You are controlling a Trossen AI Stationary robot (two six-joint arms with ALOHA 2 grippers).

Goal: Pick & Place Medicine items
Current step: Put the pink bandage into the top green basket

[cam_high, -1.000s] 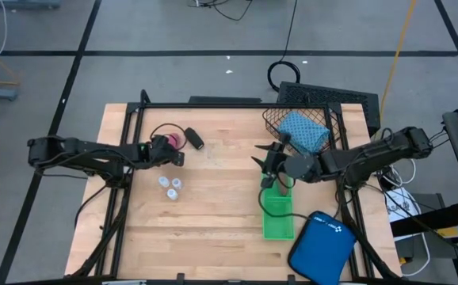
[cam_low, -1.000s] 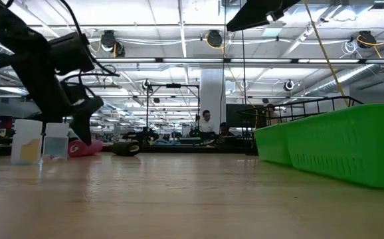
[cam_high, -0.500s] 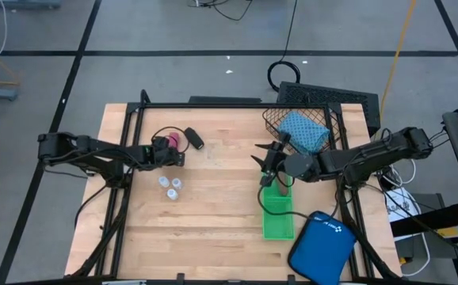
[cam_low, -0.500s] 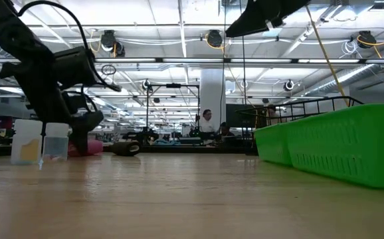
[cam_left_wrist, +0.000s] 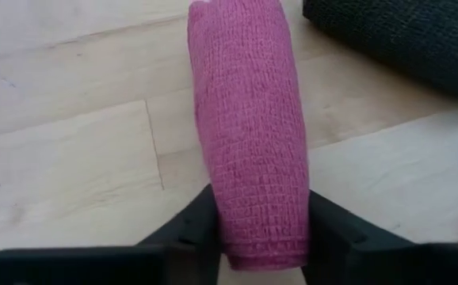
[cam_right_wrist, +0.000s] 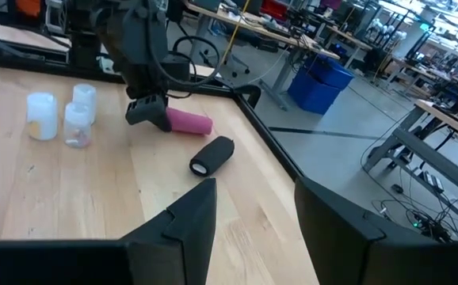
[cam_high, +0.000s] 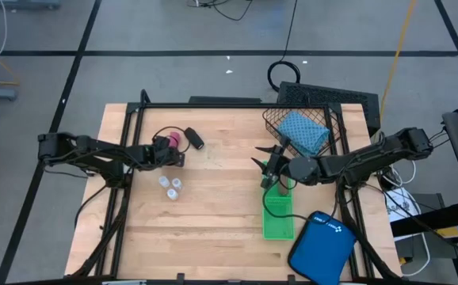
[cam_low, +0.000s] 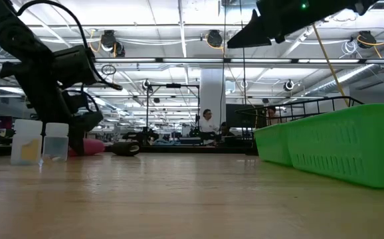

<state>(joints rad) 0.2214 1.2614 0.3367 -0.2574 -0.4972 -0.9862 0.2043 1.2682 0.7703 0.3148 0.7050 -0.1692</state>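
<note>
Between the left gripper's [cam_left_wrist: 261,237] fingers [cam_left_wrist: 185,233] lies the pink roll [cam_left_wrist: 249,127], pinched near one end, its long axis running straight ahead.

Pink woven-gauze roll [cam_left_wrist: 249,134]: lies flat on the wooden table at far left, one end clasped between the two dark fingers of the left gripper [cam_left_wrist: 262,237]. Black stubby roll [cam_high: 194,139]: lies on its side just right of the pink one, not touching it. Three small white round bottles [cam_high: 169,187]: stand upright in a tight cluster nearer than the pink roll. Teal-blue textured rectangular pouch [cam_high: 302,132]: rests tilted inside the black wire basket [cam_high: 336,119] at far right. Brown roll: not discernible
</note>
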